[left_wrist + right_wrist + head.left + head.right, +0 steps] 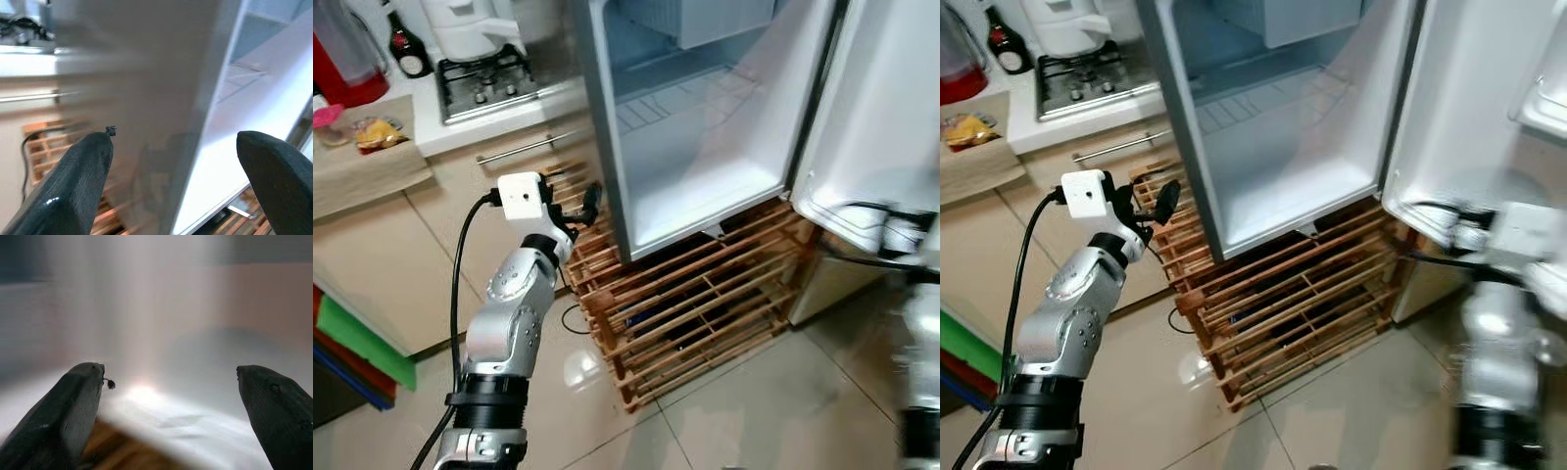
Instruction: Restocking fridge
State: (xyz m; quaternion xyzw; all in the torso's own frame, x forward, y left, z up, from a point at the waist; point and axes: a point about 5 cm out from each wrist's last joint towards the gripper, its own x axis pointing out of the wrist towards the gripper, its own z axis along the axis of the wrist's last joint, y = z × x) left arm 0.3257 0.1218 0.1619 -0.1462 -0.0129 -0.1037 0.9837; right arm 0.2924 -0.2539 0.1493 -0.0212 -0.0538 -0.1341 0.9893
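The small fridge (705, 147) stands open on a wooden rack, and its white inside holds nothing that I can see. Its door (886, 108) swings out to the right, with a low door shelf (847, 213). My left gripper (590, 201) is raised beside the fridge's left outer wall, open and holding nothing. In the left wrist view its fingers (83, 176) straddle the edge of that wall. My right arm (1513, 245) is blurred near the door shelf. The right gripper (171, 377) is open and close to a white surface.
A slatted wooden rack (695, 304) carries the fridge, with a black cable on the floor beside it. To the left, a counter holds a gas hob (484, 80), a dark bottle (406, 49) and a red jug (347, 64). Coloured boards (357, 357) lean at the far left. Tiled floor lies in front.
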